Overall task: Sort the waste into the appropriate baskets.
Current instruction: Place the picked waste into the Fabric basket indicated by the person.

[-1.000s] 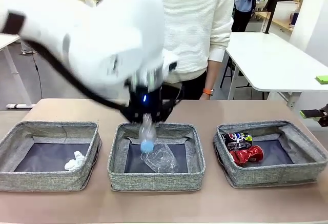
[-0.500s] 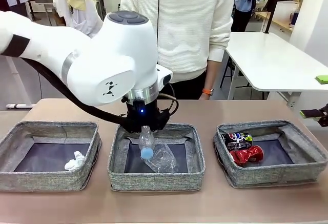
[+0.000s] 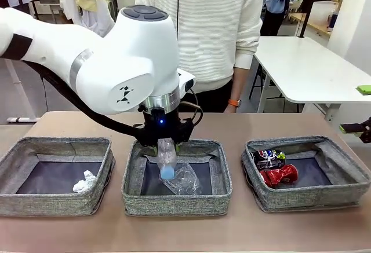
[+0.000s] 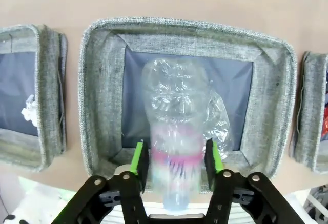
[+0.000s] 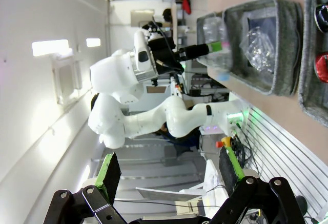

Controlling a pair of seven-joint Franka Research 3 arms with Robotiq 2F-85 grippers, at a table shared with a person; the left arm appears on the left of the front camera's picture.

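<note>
Hovering over the middle basket [image 3: 134,175], left gripper [image 4: 174,163] has its jaws flanking the bottle [image 4: 173,131], cap down; whether they pinch it, cannot tell. Cup [image 3: 185,179] lies below. Release straight down, clear of the rim. Right gripper [image 5: 169,175] spread, idle.

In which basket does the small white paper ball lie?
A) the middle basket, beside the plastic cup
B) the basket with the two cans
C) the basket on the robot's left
C: the paper ball lies alone in the left basket.
</note>
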